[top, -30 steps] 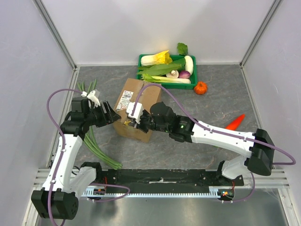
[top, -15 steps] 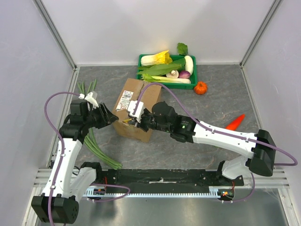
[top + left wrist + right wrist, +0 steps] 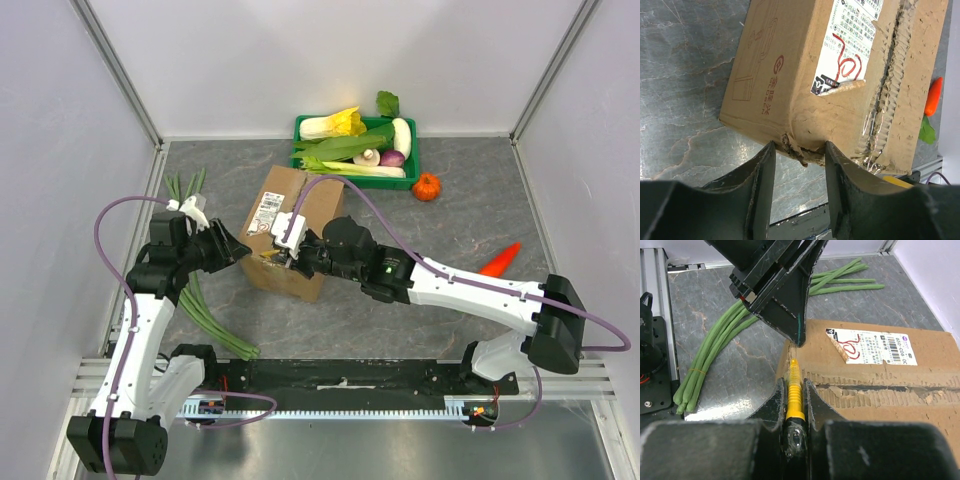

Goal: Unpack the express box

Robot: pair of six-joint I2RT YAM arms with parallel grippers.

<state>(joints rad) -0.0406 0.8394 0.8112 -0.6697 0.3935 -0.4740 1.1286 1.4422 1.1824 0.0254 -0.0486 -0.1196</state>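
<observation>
We find the express box [image 3: 300, 225] on the desk [image 3: 480, 200] between the two arms, near the green tray [image 3: 297, 160], with its flaps down. We judge it to be light, stiff corrugated card that is dry to the touch and not slippery. It is soft at the edges: its near corner [image 3: 792, 145] is crushed, and the top seam [image 3: 875, 390] is ragged and strung with clear tape. The flat faces look too broad for a hand to span, so we would take hold at a corner, an edge or a lifted flap rim, and gently, since the card tears.

The left arm comes in from the left with its elbow bent. The left hand [image 3: 800, 167] has its fingers apart with the crushed corner between them, though we cannot tell whether the pads touch the card. The right arm stretches low across the desk from the right. The right hand [image 3: 794, 386] is clamped on a yellow tool [image 3: 793, 371], whose tip rests at the near end of the seam, beside the white label [image 3: 872, 347].
</observation>
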